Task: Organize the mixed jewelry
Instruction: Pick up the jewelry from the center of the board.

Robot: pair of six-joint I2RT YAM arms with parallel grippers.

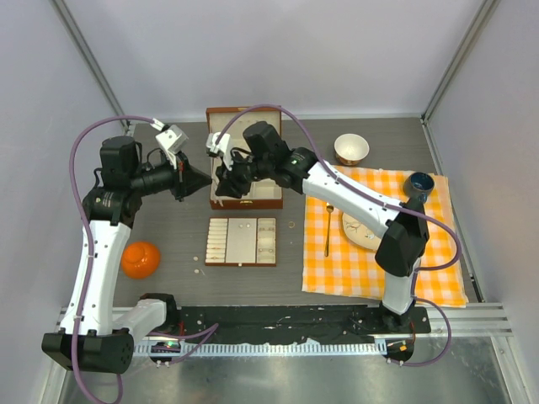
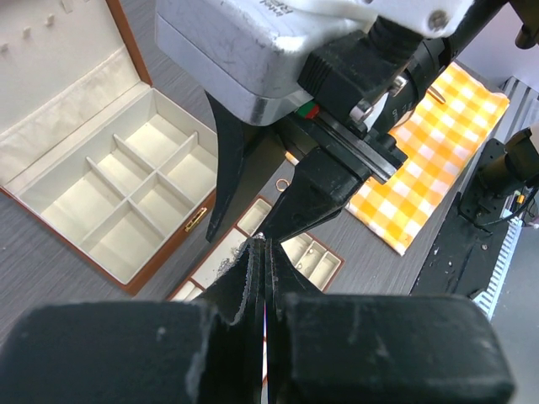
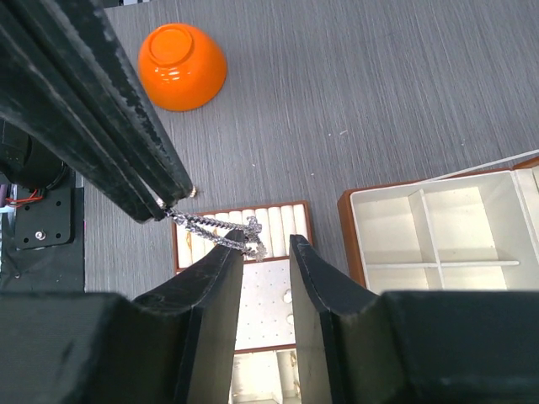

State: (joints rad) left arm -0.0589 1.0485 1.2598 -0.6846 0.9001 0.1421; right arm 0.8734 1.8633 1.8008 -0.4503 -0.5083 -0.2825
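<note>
A thin silvery chain necklace (image 3: 215, 223) hangs in the air above the tray. My left gripper (image 2: 263, 242) is shut on one end of it; in the right wrist view its fingers (image 3: 109, 109) come in from the upper left. My right gripper (image 3: 265, 248) is open, and the chain's free end drapes over the tip of its left finger. In the top view both grippers, left (image 1: 205, 178) and right (image 1: 221, 181), meet tip to tip over the front of the wooden box (image 1: 244, 204). Small studs sit in the cream-lined tray (image 1: 242, 264).
The open wooden box (image 3: 438, 227) with cream compartments lies behind the tray. An orange bowl (image 1: 141, 258) is at the left. A small ring (image 1: 291, 225) lies on the table. The checked cloth (image 1: 379, 269) at the right holds a plate (image 1: 362, 231), spoon (image 1: 328, 227), blue cup (image 1: 418, 183); a white bowl (image 1: 351, 149) is behind.
</note>
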